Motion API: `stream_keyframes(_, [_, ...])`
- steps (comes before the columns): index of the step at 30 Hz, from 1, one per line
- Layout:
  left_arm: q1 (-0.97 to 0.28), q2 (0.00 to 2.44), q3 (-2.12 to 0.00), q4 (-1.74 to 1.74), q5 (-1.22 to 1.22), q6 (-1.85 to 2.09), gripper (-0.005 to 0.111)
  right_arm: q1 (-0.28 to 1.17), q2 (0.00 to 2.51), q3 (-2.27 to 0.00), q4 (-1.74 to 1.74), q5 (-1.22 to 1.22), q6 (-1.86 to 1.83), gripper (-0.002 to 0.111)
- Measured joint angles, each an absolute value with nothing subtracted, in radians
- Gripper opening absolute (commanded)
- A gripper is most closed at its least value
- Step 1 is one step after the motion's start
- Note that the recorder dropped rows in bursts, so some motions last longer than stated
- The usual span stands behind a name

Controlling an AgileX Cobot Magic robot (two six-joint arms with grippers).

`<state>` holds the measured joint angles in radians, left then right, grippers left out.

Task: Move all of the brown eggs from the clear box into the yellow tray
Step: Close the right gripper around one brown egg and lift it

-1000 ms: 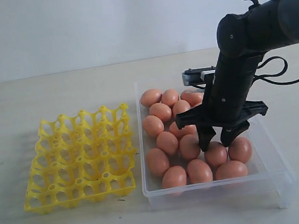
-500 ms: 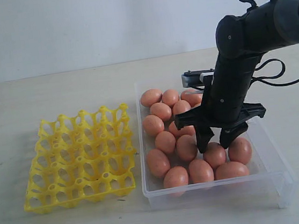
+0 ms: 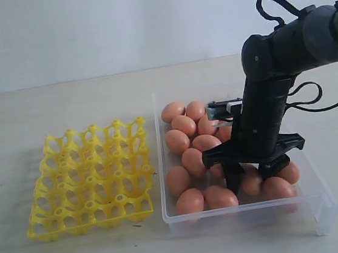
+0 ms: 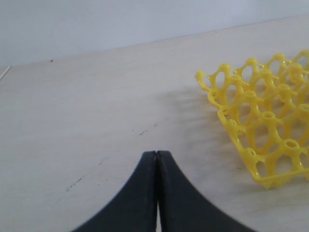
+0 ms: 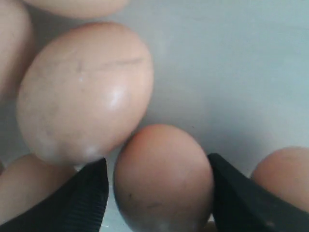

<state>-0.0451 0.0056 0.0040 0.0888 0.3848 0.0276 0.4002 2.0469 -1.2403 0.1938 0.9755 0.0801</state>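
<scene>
The right wrist view shows the fingers (image 5: 82, 198) of the right gripper (image 5: 159, 166) spread astride one brown egg (image 5: 164, 179), whose long axis runs along their gap. The exterior view places that egg in the near side of the clear box (image 3: 240, 217), with the yellow tray (image 3: 89, 178) beside it. The left gripper (image 4: 156, 157) has its fingers pressed together.

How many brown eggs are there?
About 15 brown eggs, all lying in the clear box, none in the yellow tray; the right arm may hide some.
</scene>
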Motion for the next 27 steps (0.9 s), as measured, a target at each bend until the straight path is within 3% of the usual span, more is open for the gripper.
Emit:
stream_keyframes(22, [-0.045,0.006,0.004,0.089,0.385,0.028,0.000,0.400,2.026,-1.224,0.192,0.816,0.038,0.053])
stream_keyframes(24, [-0.045,0.006,0.004,0.089,0.385,0.028,0.000,0.400,2.026,-1.224,0.192,0.814,0.038,0.046])
stream_keyframes(27, [-0.045,0.006,0.004,0.089,0.385,0.028,0.000,0.400,2.024,-1.224,0.192,0.812,0.033,0.013])
